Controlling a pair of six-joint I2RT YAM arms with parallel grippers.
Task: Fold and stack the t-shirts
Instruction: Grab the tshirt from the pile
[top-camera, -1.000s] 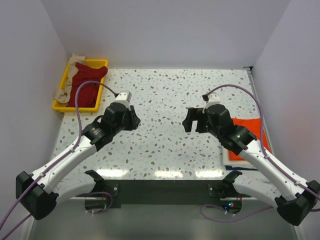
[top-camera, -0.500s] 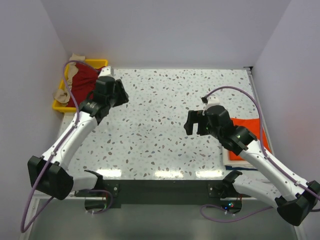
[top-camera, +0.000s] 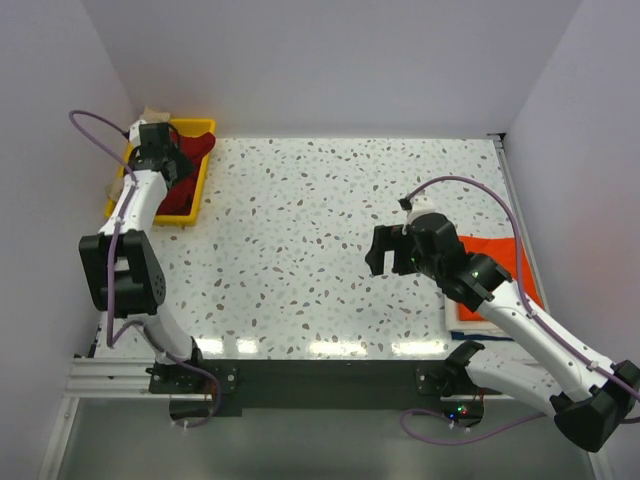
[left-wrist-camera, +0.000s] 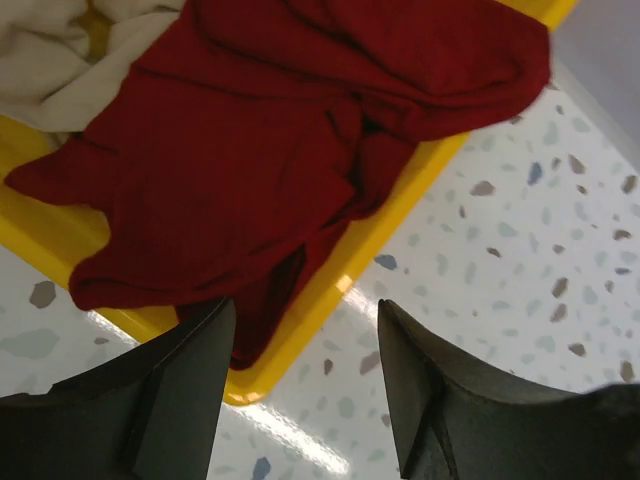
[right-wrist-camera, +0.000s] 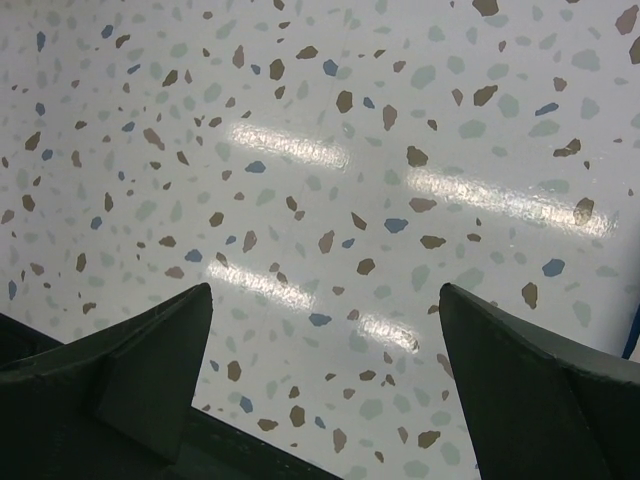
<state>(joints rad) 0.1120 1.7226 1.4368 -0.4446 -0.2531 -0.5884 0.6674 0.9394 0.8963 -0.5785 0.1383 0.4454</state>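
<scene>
My left arm (top-camera: 130, 210) is folded up along the left edge of the worktop (top-camera: 320, 200), with its wrist over the yellow tray (top-camera: 201, 178) in the far-left corner, close to the wall. The left jaws are spread with nothing between them, hanging above the tray's rim where the hem of the red shirt (left-wrist-camera: 260, 140) laps onto it. The tan shirt (left-wrist-camera: 55, 45) lies bunched beside the red one at the tray's far end, spilling over the side.

On the right, the orange shirt (top-camera: 503, 262) lies flat on the white shirt (top-camera: 470, 320), hard against the right edge, partly under my right arm (top-camera: 500, 300). The right jaws are spread too, holding nothing, above bare speckled surface just left of that stack.

The whole middle of the worktop is open, from the tray across to the stack.

A second ago my left arm sat over the mid-left worktop; half a second ago it was nearing the tray; now it is over it. The right arm has hardly shifted.
</scene>
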